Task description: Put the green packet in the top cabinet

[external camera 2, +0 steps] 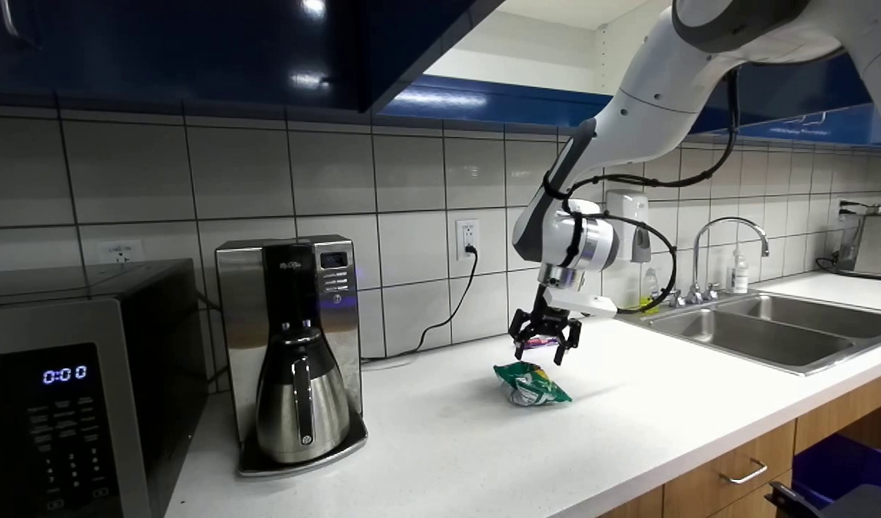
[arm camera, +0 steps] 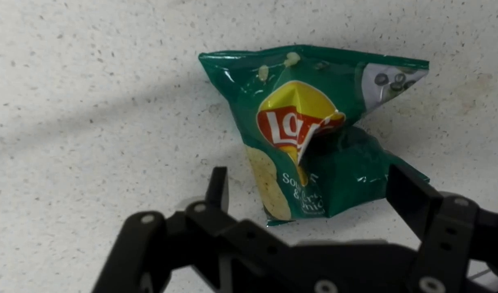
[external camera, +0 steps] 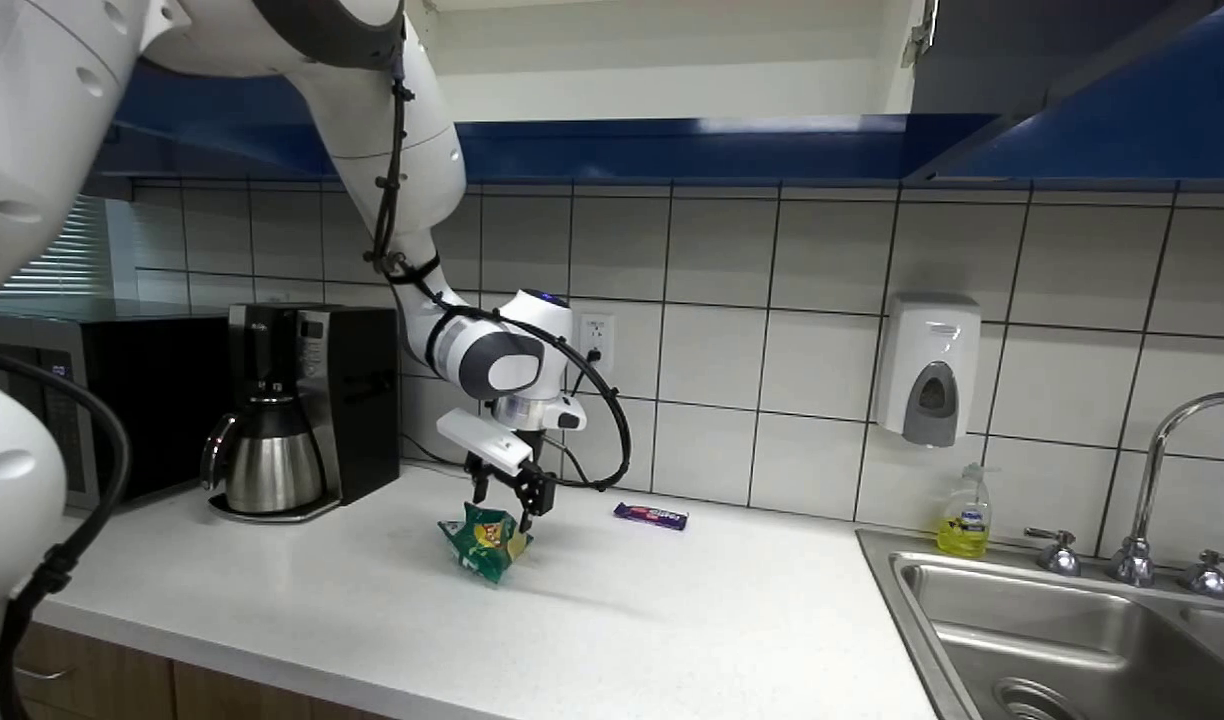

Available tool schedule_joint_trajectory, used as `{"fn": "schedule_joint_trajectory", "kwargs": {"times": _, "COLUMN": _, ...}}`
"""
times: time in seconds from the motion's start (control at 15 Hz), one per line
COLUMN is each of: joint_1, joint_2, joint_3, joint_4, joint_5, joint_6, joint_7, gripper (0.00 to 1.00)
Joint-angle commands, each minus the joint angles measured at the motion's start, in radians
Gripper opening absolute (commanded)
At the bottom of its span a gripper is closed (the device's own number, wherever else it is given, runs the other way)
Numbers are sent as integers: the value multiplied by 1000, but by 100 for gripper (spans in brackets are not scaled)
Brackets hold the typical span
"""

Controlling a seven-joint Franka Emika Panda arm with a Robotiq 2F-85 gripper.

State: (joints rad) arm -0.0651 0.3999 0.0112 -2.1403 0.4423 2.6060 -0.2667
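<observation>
the green packet (arm camera: pixel 293 130) lies crumpled on the counter (external camera: pixel 712 610), its long axis unclear. my gripper (external camera 2: pixel 539 355), wide and holding nothing, hangs just above the packet; in the wrist view the packet's middle shows beyond my fingertips (arm camera: pixel 411 199), so i'd probably shift toward it, then down. higher than the packet, the top cabinet (external camera: pixel 662 90) stands open, its floor hidden.

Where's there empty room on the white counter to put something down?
The counter is bare between the green packet and the sink, in front of the purple bar. There's another patch between the green packet and the coffee maker. It's crowded where the coffee maker stands close to the microwave, and around the green packet, where the claw hangs low.
</observation>
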Motion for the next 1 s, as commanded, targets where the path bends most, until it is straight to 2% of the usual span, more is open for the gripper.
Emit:
{"fn": "schedule_joint_trajectory", "kwargs": {"times": 0.0, "joint_1": -40, "joint_2": 46, "joint_3": 44, "joint_4": 45, "joint_5": -14, "joint_6": 17, "joint_7": 4, "gripper": 100}}
{"fn": "schedule_joint_trajectory", "kwargs": {"times": 0.2, "joint_1": -44, "joint_2": 68, "joint_3": 51, "joint_4": 62, "joint_5": -20, "joint_6": 25, "joint_7": 9, "gripper": 100}}
{"fn": "schedule_joint_trajectory", "kwargs": {"times": 0.27, "joint_1": -46, "joint_2": 73, "joint_3": 53, "joint_4": 67, "joint_5": -21, "joint_6": 26, "joint_7": 9, "gripper": 75}}
{"fn": "schedule_joint_trajectory", "kwargs": {"times": 0.33, "joint_1": -48, "joint_2": 78, "joint_3": 55, "joint_4": 70, "joint_5": -24, "joint_6": 27, "joint_7": 10, "gripper": 72}}
{"fn": "schedule_joint_trajectory", "kwargs": {"times": 0.4, "joint_1": -50, "joint_2": 82, "joint_3": 56, "joint_4": 74, "joint_5": -26, "joint_6": 27, "joint_7": 10, "gripper": 65}}
{"fn": "schedule_joint_trajectory", "kwargs": {"times": 0.93, "joint_1": -61, "joint_2": 104, "joint_3": 69, "joint_4": 87, "joint_5": -26, "joint_6": 25, "joint_7": 7, "gripper": 2}}
